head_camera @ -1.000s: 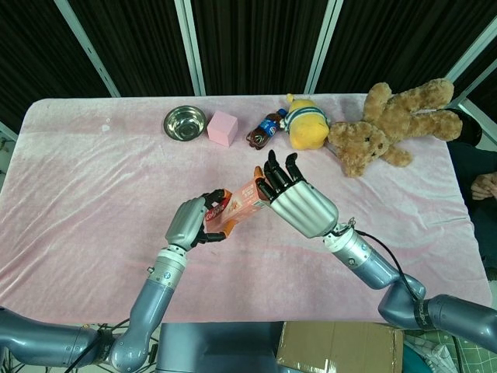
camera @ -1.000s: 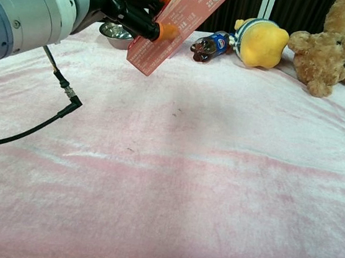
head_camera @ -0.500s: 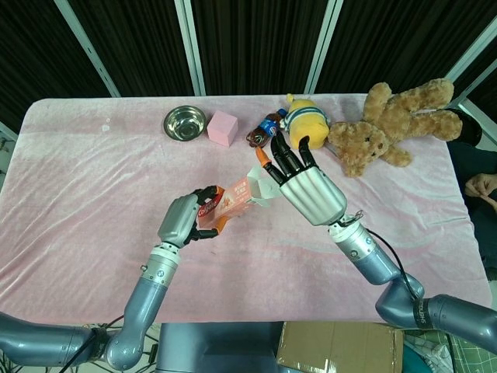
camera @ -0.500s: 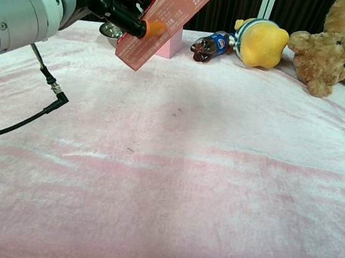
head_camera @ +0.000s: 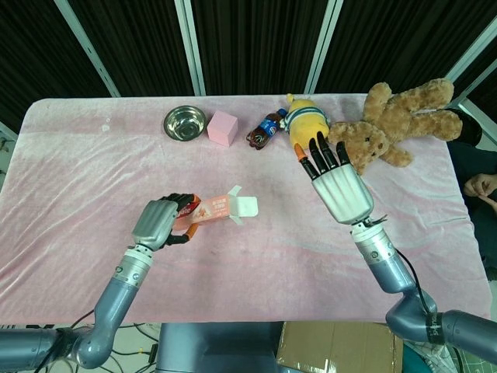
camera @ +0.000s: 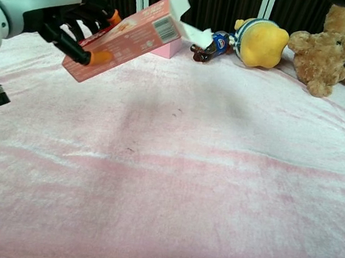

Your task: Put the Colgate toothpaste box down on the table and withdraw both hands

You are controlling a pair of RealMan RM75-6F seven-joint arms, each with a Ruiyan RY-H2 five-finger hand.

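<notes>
The Colgate toothpaste box (head_camera: 220, 208) is a long red-orange carton with its white end flaps open. My left hand (head_camera: 158, 222) grips its left end and holds it above the pink cloth, tilted up to the right in the chest view, where the box (camera: 128, 37) and the left hand (camera: 48, 16) show at upper left. My right hand (head_camera: 335, 179) is raised to the right of the box, clear of it, fingers straight and spread, holding nothing. The chest view shows only a bit of the right hand, at the top edge.
Along the far edge of the pink table (head_camera: 93, 186) stand a steel bowl (head_camera: 185, 123), a pink cube (head_camera: 223, 127), a small cola bottle (head_camera: 265, 130), a yellow plush toy (head_camera: 307, 123) and a brown teddy bear (head_camera: 392, 120). A cardboard box (head_camera: 334, 348) sits below the front edge.
My right hand has let go of the box and moved right. My left hand has carried the box left and lower, tipping it closer to flat.
</notes>
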